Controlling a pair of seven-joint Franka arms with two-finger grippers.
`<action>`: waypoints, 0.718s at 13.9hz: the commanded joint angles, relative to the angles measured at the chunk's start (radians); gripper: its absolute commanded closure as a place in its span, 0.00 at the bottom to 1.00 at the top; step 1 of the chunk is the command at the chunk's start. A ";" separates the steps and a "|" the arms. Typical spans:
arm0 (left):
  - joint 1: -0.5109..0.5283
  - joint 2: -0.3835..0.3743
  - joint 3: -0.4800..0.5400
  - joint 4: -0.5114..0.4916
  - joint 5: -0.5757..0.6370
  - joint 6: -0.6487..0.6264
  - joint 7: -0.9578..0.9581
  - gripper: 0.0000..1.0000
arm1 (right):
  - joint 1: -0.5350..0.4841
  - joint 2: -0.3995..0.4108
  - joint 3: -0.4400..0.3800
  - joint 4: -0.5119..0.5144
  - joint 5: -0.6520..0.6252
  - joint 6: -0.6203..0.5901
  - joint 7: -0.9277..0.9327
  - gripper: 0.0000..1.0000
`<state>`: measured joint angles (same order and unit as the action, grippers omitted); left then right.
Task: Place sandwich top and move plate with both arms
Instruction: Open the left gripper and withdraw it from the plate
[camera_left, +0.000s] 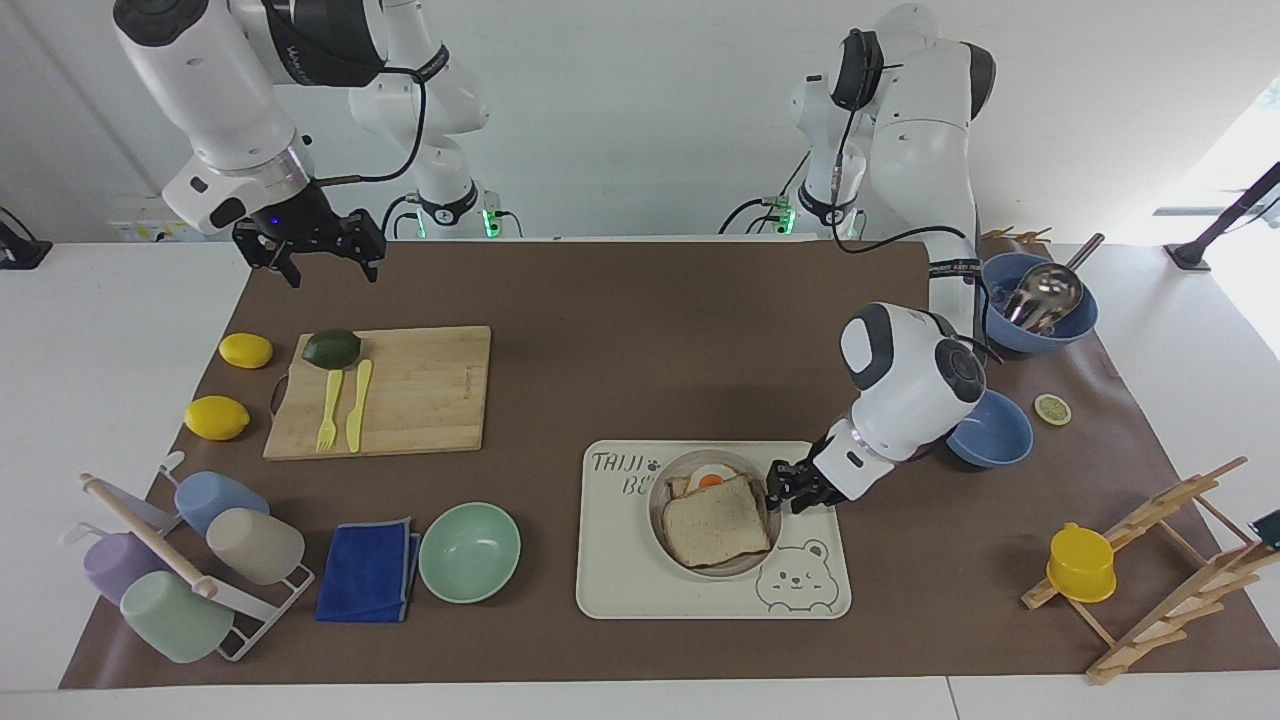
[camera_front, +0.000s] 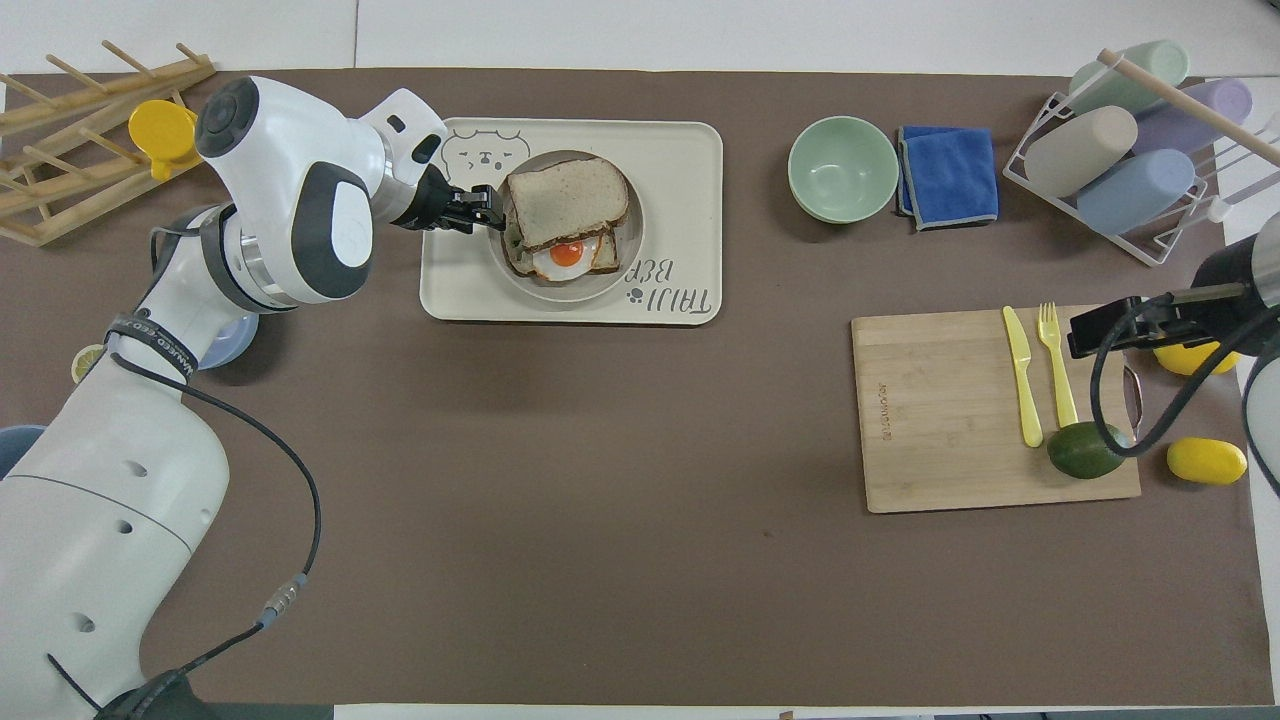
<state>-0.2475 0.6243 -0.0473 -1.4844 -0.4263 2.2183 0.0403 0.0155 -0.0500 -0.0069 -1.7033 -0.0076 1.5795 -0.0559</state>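
Note:
The sandwich top (camera_left: 716, 519) lies on the egg toast (camera_left: 709, 478) in the plate (camera_left: 657, 512), leaving the egg (camera_front: 565, 254) partly uncovered. The plate (camera_front: 560, 291) rests on the cream bear tray (camera_left: 620, 580), which also shows in the overhead view (camera_front: 680, 170). My left gripper (camera_left: 784, 489) is letting go of the plate's rim at the side toward the left arm's end; it also shows in the overhead view (camera_front: 478, 208). My right gripper (camera_left: 322, 256) is open and empty, up in the air by the cutting board's avocado corner (camera_front: 1092, 335).
A mint bowl (camera_left: 469, 551) and a blue cloth (camera_left: 368, 570) lie beside the tray. The cutting board (camera_left: 420, 390) holds an avocado (camera_left: 331, 347) and yellow cutlery. A blue bowl (camera_left: 995, 435) sits under the left arm. A cup rack (camera_left: 170, 560) and a wooden rack (camera_left: 1170, 560) stand at the ends.

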 joint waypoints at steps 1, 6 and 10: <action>0.043 -0.076 0.004 -0.019 -0.028 -0.075 0.010 0.00 | -0.019 -0.014 -0.002 -0.015 -0.005 0.019 -0.025 0.00; 0.060 -0.328 0.072 -0.125 0.107 -0.225 -0.079 0.00 | -0.015 -0.016 -0.002 -0.015 -0.005 0.013 -0.024 0.00; 0.097 -0.513 0.104 -0.125 0.270 -0.470 -0.082 0.00 | -0.017 -0.016 -0.002 -0.015 -0.005 0.013 -0.024 0.00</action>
<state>-0.1735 0.2226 0.0465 -1.5434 -0.1963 1.8265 -0.0317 0.0113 -0.0501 -0.0151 -1.7033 -0.0076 1.5820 -0.0559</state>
